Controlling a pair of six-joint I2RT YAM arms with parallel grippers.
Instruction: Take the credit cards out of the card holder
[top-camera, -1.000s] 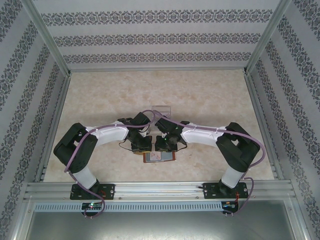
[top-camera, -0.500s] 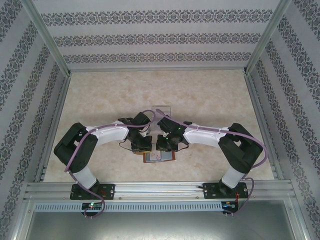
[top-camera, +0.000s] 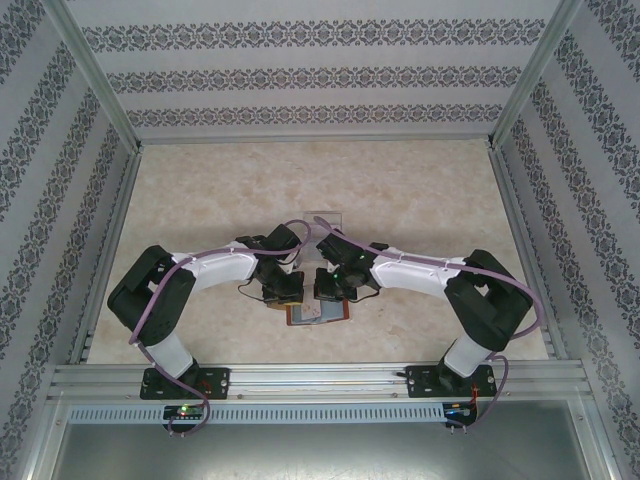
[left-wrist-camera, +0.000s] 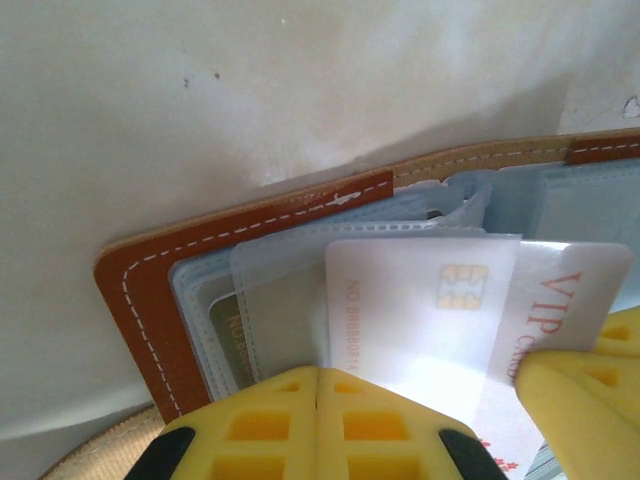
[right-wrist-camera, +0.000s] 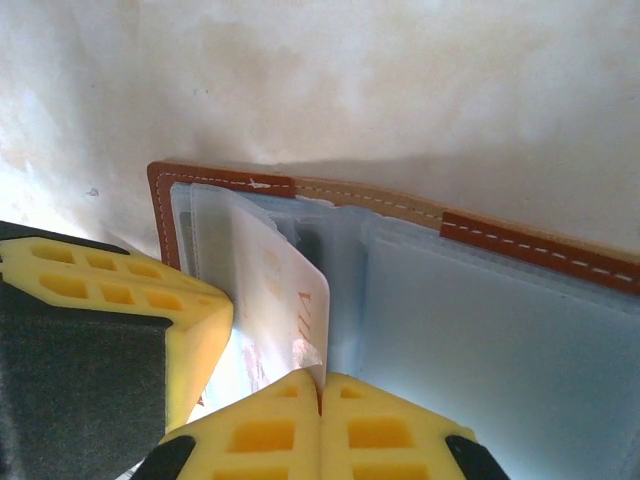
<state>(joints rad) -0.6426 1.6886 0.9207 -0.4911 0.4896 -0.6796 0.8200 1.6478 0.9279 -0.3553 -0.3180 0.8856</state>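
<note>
The holder (top-camera: 318, 313) lies open on the table (top-camera: 400, 190), between the two arm bases, with its leather side down so the clear sleeves (left-wrist-camera: 280, 290) face up. The left gripper (left-wrist-camera: 318, 420) sits over the holder's left part with its fingers pressed together. It probably pins the sleeves so the holder cannot slide, but I cannot tell what lies between the pads. The right gripper (right-wrist-camera: 320, 430) is just beside it. Its fingers are closed on a corner of the VIP card (right-wrist-camera: 290, 310), which stands tilted out of the holder, seemingly ready to be drawn clear. The VIP card bears a chip and is half out of a sleeve.

The table around the holder is pale, mottled and matte. Patterned walls (top-camera: 320, 75) and an aluminium frame (top-camera: 320, 378) enclose it.
</note>
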